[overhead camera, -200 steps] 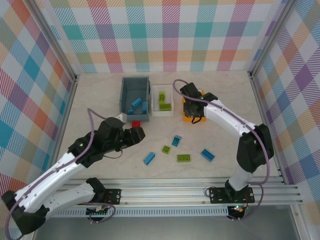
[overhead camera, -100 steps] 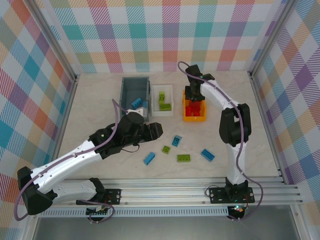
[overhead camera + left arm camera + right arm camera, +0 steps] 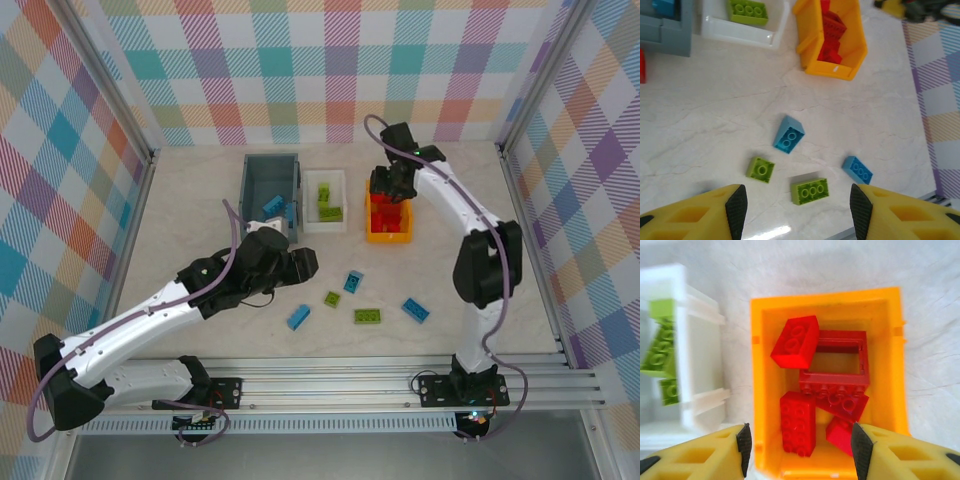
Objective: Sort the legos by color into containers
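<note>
Right tool (image 3: 800, 444), jaws parted and empty, hangs over red legos (image 3: 797, 422) in the orange-yellow bin (image 3: 762, 390), white bin (image 3: 700, 365) just beside; left tool (image 3: 796, 205), also parted and empty, above 4 loose legos (image 3: 789, 134) on the counter (image 3: 715, 115).

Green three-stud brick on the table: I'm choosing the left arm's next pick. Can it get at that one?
Probably yes. The left gripper hangs open and empty well away from the green three-stud brick, nothing lies between them, and the small green brick lies apart.
</note>
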### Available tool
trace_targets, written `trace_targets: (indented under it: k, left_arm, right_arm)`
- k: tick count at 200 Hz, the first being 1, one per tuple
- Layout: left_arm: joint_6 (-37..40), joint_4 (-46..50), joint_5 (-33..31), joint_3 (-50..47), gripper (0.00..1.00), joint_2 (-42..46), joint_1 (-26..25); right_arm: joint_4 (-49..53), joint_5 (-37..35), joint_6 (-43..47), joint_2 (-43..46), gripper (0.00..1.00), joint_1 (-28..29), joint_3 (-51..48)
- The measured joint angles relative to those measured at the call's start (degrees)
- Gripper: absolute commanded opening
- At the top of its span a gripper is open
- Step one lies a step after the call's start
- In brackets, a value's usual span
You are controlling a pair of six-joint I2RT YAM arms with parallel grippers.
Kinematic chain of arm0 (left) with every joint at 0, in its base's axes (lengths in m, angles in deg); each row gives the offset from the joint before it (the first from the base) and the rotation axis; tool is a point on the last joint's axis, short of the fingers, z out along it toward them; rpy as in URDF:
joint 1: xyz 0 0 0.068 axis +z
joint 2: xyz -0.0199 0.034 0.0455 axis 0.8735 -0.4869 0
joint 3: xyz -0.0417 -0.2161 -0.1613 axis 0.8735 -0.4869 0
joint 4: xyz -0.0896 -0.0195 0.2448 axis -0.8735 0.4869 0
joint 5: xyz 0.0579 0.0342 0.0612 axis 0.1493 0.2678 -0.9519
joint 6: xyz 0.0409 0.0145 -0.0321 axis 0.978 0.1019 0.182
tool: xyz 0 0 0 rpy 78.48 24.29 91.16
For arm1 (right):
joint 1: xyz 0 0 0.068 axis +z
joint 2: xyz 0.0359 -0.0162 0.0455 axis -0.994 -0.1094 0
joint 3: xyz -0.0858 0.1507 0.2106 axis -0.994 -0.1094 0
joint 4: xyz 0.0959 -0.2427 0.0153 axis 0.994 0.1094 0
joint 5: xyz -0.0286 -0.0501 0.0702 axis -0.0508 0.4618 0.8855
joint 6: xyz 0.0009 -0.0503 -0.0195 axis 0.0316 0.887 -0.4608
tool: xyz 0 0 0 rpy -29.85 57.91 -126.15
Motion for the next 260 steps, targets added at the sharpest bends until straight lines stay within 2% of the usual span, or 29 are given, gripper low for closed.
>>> trace_targets:
  k: [30,61,96,133,163,186,228,260]
  left_arm:
    - [0.2,3.0,-0.5,0.0,0.59,1.0,0.0]
    - [1.3,3.3,-0.1,-1.7,0.6,1.2,-0.5]
    - [4.5,6.4,0.3,-2.4,0.63,0.8,-0.8]
    - [8.8,9.8,0.7,-2.4,0.7,0.8,-0.8]
    - [12.5,11.3,4.7,-2.9,0.74,-0.9,-0.8]
    - [15.4,11.1,7.8,-5.7,0.76,-6.3,-0.9]
    - [18.4,9.7,9.4,-9.9,0.77,-14.1,-0.9]
    - [19.5,5.9,9.1,-9.9,0.74,-18.7,-0.9]
  right_arm:
    - [-0.6,-1.7,-0.2,13.1,0.58,3.4,-5.2]
    - [-0.5,-2.5,-2.3,26.5,0.64,12.3,-15.0]
    - [2.0,1.9,-7.9,39.4,0.71,22.8,-28.0]
    - [5.7,7.0,-14.1,50.5,0.73,25.6,-38.0]
    - [6.1,9.3,-17.5,53.0,0.75,27.7,-41.0]
    - [5.0,10.5,-20.0,52.5,0.76,30.5,-43.7]
    - [0.7,11.9,-23.8,52.0,0.79,36.5,-46.9]
    - [-1.3,12.1,-25.9,52.4,0.79,38.1,-48.4]
